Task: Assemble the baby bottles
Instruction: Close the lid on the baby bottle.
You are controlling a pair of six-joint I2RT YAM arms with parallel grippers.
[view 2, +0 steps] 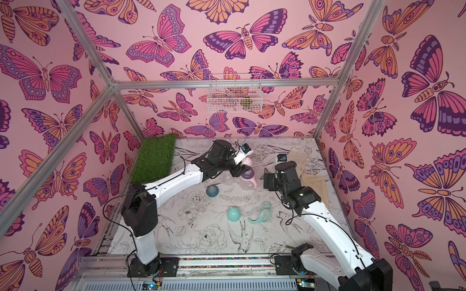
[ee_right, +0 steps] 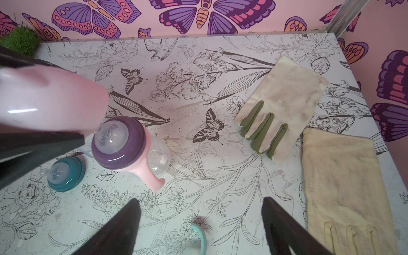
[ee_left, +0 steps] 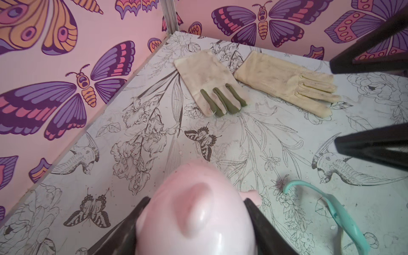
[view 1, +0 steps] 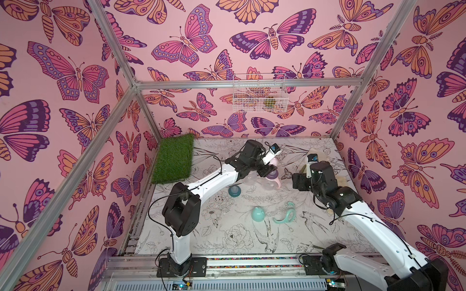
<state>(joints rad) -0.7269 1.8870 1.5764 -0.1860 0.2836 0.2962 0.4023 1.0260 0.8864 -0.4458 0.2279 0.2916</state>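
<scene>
The left gripper [ee_left: 196, 199] is clamped across the pink cap [ee_right: 44, 99], holding the eared dome in the air just above and beside the pink bottle [ee_right: 159, 157]. The bottle sits on the table with its purple collar [ee_right: 136, 136] and nipple already on and one pink handle jutting out. The right gripper [ee_right: 199, 201] hangs near the bottle, jaws spread wide and empty. Whether the bottle stands quite straight cannot be told. The teal set lies loose around it. The teal collar [ee_right: 72, 174], nipple fitted, is just beside the bottle. The teal cap [view 1: 258, 214] and teal ring [view 1: 286, 214] lie well apart from it, nearer the arms' bases. What looks like a bare clear bottle [view 1: 248, 179] is also just beside it. Two gloves [ee_right: 284, 106] lie well apart from the bottle and have no part in the job. The cap looks light, stiff and glossy — likely slippery, so the present hold square across its sides seems the sound one. The bottle is probably light and empty too, apt to skid or tip when the cap is pressed on — steadying it by the clear body or the handle, not the soft nipple, looks wise.
</scene>
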